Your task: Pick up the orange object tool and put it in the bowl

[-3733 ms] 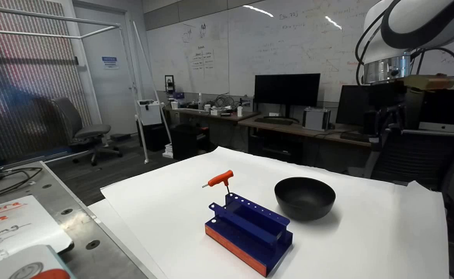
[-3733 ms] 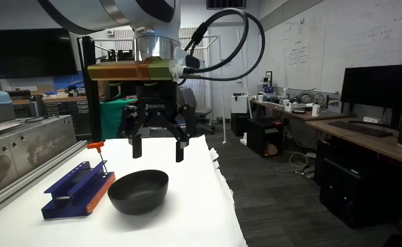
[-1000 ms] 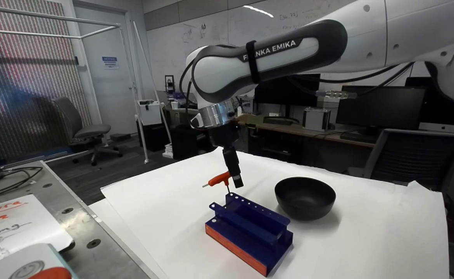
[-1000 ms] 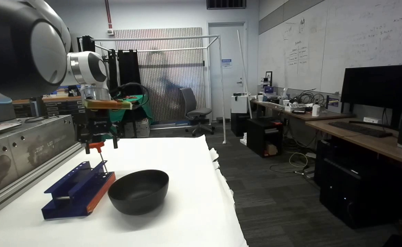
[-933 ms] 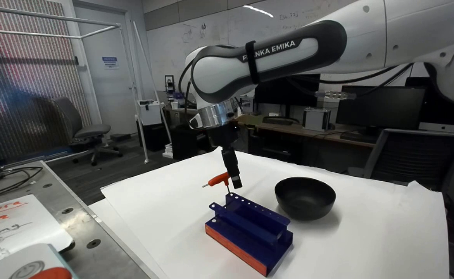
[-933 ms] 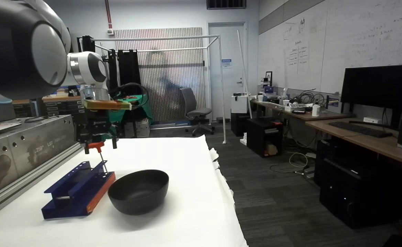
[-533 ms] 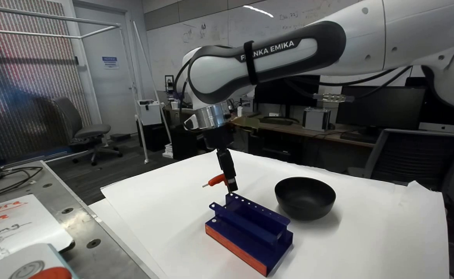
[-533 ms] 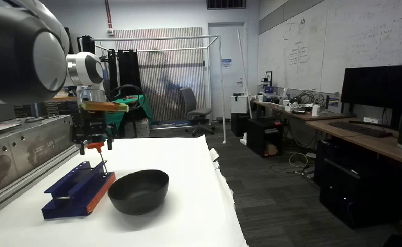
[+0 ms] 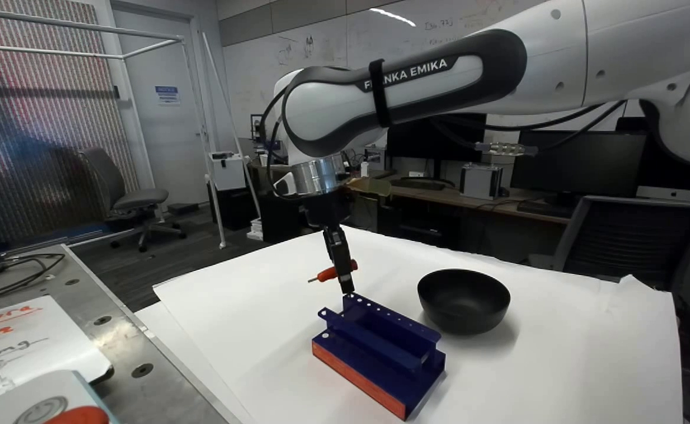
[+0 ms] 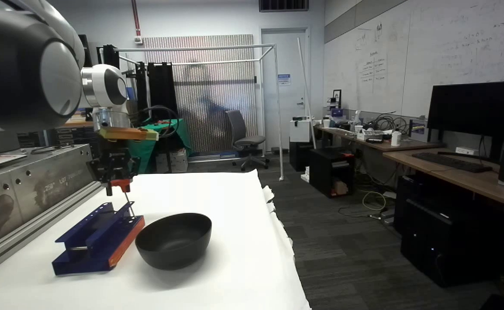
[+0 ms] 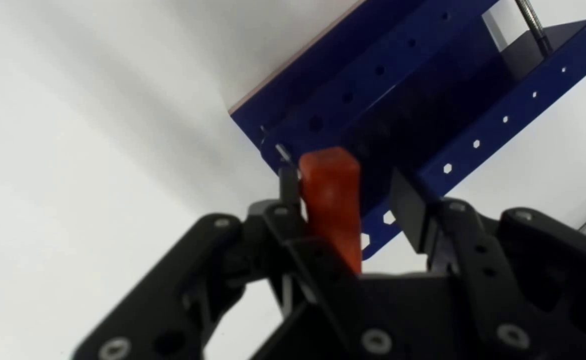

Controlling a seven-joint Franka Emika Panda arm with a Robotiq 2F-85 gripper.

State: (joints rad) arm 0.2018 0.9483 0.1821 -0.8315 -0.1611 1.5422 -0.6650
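Observation:
The orange object tool (image 9: 327, 274) stands with its thin shaft down in the blue rack, at the rack's corner. Its red-orange handle (image 11: 330, 200) lies between the fingers of my gripper (image 11: 348, 192) in the wrist view. The left finger (image 11: 288, 192) is close against the handle. A gap separates the handle from the right finger (image 11: 408, 210), so the jaws are partly open around it. In an exterior view the fingers hide part of the handle. The black bowl (image 10: 174, 245) sits upright on the white-covered table beside the rack, with nothing visible inside.
The blue rack (image 9: 374, 338) with its orange base edge is directly under my fingertips, with a row of holes along its rail. A metal bench (image 10: 41, 185) borders the white table surface (image 10: 234, 258). A chair (image 9: 639, 247) stands behind the table.
My gripper has moved far left and down in an exterior view, so its fingers now straddle the tool's handle. The jaws have narrowed. Tool, rack and bowl look unmoved.

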